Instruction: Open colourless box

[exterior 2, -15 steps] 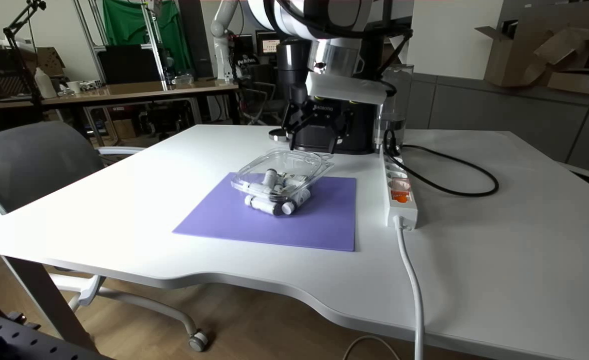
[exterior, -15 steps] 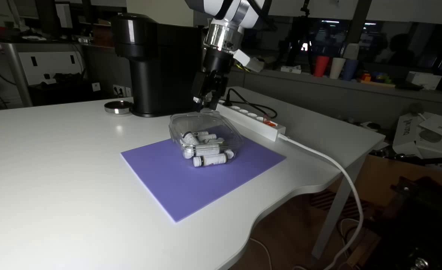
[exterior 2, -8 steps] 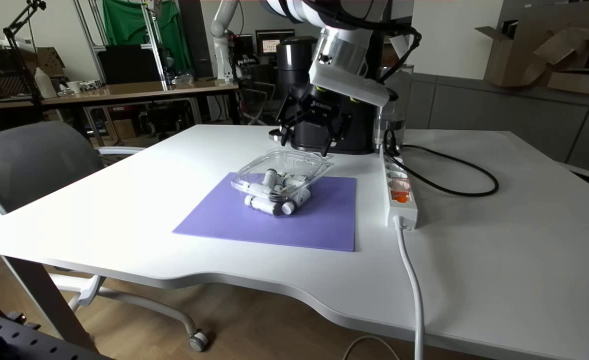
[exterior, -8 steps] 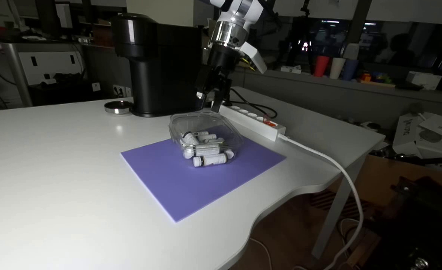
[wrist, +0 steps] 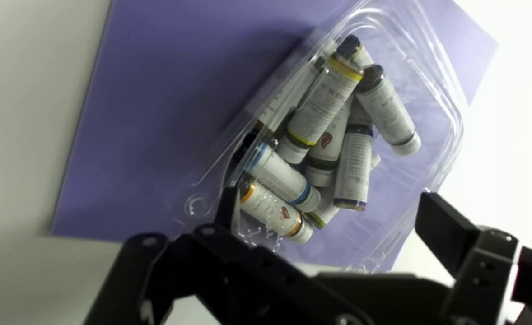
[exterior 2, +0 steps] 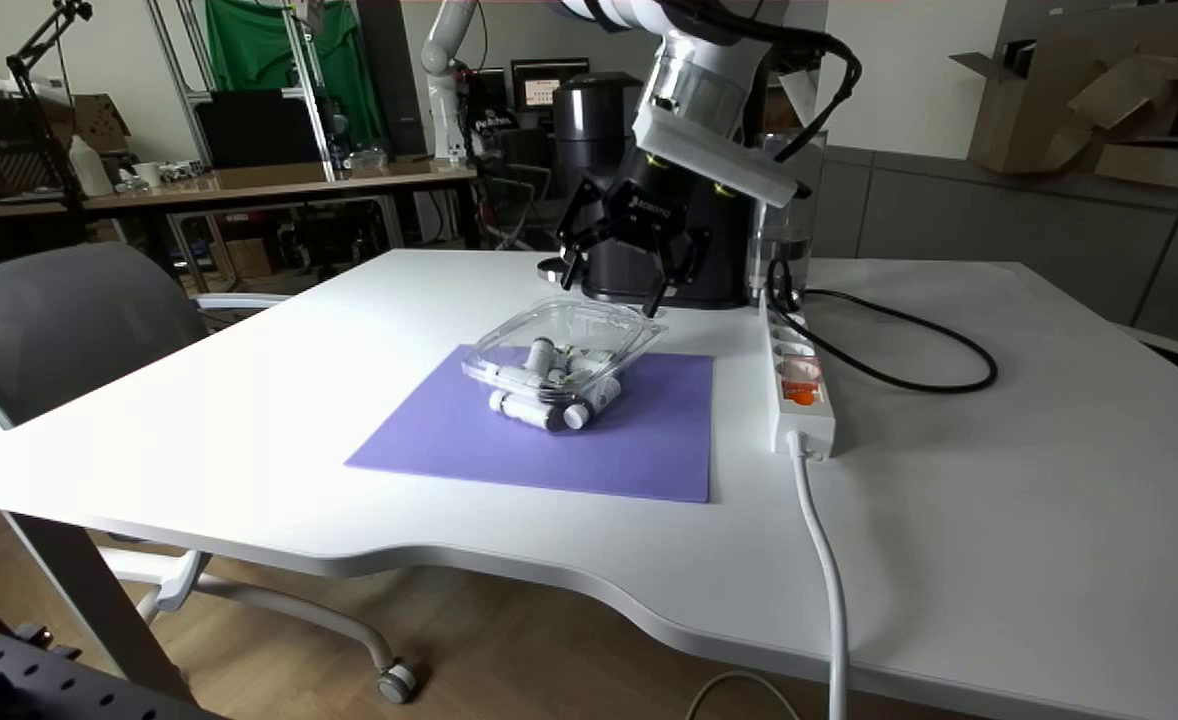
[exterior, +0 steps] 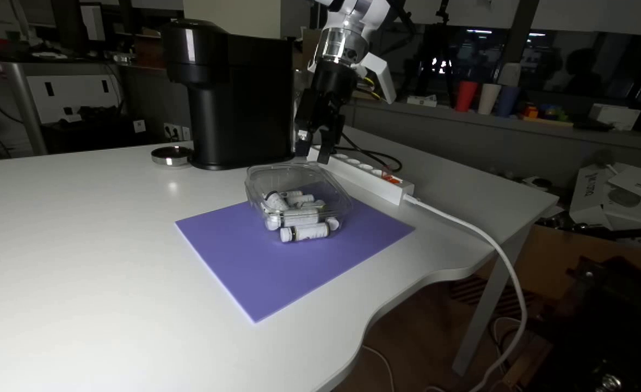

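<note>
The colourless plastic box [exterior: 290, 173] sits on the purple mat; it also shows in an exterior view [exterior 2: 589, 312] and in the wrist view [wrist: 455, 115]. Several white-labelled vials [wrist: 324, 106] lie heaped in it and show through its clear walls. I cannot tell whether its lid is closed. My gripper [exterior: 313, 152] is open and empty, just above the box's far edge on the coffee machine side; it also shows in an exterior view [exterior 2: 610, 295]. In the wrist view the fingers [wrist: 331, 201] stand apart over the box's near end. Contact with the box cannot be told.
A black coffee machine [exterior: 244, 103] stands behind the gripper. A white power strip [exterior: 361, 173] with cables lies beside the box. A round metal dish [exterior: 171, 156] is near the machine. The purple mat [exterior 2: 639, 450] lies under the box on the white table.
The arm and gripper have shifted to the right in an exterior view and tilted, with the fingers still apart. The box, vials and mat have not moved.
</note>
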You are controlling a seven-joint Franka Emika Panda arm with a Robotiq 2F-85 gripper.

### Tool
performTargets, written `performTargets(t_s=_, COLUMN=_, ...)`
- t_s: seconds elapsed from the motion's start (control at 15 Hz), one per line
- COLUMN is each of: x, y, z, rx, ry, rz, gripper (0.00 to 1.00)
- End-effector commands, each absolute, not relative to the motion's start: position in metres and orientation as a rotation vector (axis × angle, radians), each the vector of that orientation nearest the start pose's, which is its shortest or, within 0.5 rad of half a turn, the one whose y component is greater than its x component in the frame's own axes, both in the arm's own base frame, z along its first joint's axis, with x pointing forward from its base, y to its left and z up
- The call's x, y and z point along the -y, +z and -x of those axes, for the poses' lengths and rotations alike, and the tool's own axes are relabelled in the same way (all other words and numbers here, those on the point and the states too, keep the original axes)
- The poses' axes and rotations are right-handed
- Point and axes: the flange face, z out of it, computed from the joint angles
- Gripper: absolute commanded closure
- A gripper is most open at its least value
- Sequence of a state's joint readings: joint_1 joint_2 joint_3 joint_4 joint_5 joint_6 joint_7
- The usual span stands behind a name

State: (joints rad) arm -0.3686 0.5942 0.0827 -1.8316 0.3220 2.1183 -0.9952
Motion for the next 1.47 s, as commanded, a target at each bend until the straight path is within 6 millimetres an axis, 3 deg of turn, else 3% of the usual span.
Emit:
performTargets(t_s=0.0, x=0.172, y=0.197, z=-0.603, rx=0.695, ry=0.107, rz=2.746, gripper=0.0)
performTargets(t_s=0.2, x=0.18, y=0.194, z=-0.609, rx=0.723, ry=0.078, rz=2.841, gripper=0.0)
performTargets(t_s=0.27, x=0.177, y=0.191, z=-0.601, rx=0.74, ry=0.081, rz=2.78, gripper=0.0)
performTargets(t_s=0.47, x=0.178, y=0.19, z=-0.604, rx=0.752, ry=0.074, rz=2.81, gripper=0.0)
performTargets(t_s=1.4, x=0.157, y=0.173, z=-0.611, rx=0.762, ry=0.057, rz=2.739, gripper=0.0)
